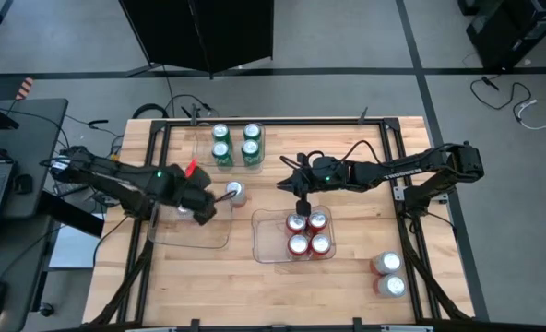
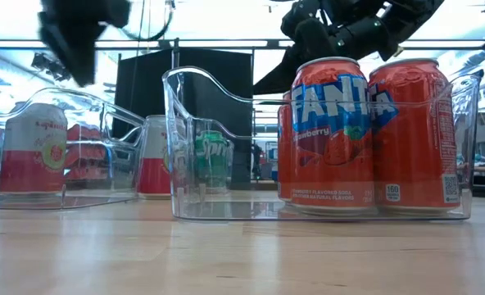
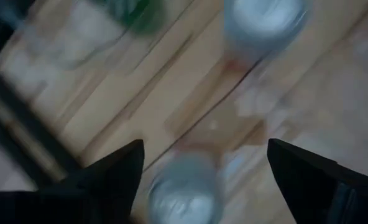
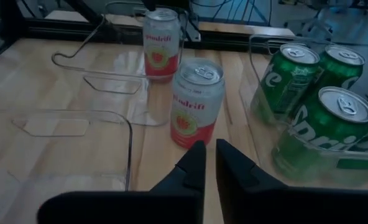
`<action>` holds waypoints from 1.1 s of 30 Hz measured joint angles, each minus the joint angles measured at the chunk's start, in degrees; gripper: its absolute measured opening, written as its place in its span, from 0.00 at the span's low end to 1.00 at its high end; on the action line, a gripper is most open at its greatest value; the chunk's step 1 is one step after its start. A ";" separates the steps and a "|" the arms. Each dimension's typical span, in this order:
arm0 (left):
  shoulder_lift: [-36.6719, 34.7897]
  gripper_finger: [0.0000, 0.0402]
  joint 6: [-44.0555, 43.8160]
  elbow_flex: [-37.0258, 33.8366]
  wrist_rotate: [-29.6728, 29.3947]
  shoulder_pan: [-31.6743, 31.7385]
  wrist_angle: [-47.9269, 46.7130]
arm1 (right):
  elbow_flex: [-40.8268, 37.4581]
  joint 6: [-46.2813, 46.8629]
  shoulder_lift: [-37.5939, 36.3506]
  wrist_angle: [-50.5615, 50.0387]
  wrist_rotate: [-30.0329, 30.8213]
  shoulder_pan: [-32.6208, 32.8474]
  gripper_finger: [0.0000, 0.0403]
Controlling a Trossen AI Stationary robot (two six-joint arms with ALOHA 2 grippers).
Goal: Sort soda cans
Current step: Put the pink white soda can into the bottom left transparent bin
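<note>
The left gripper (image 1: 192, 207) hangs over the left tray (image 1: 190, 242), its fingers (image 3: 112, 177) spread wide with nothing between them. A silver-white can (image 1: 183, 208) stands in that tray right under it, and the left wrist view shows this can's top (image 3: 184, 193) below the gap between the fingers. A second silver-white can (image 1: 235, 193) stands on the table just beside the tray's right end. Behind it, the four green cans (image 1: 236, 145) sit two by two in the back tray (image 1: 199, 148). The right gripper (image 1: 302, 205) is over the far edge of the middle tray (image 1: 264, 242), just above the red cans (image 1: 308, 231), four packed in a square. Its fingers (image 4: 193, 165) are nearly together, only a thin slit between them, and they hold nothing. Two more silver-white cans (image 1: 388, 274) stand loose at the table's front right corner, touching or almost touching each other, well apart from every tray
</note>
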 joint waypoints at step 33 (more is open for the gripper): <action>15.83 0.99 28.72 10.67 28.01 25.66 16.11 | 0.00 -0.97 0.00 -1.03 0.02 -0.58 0.25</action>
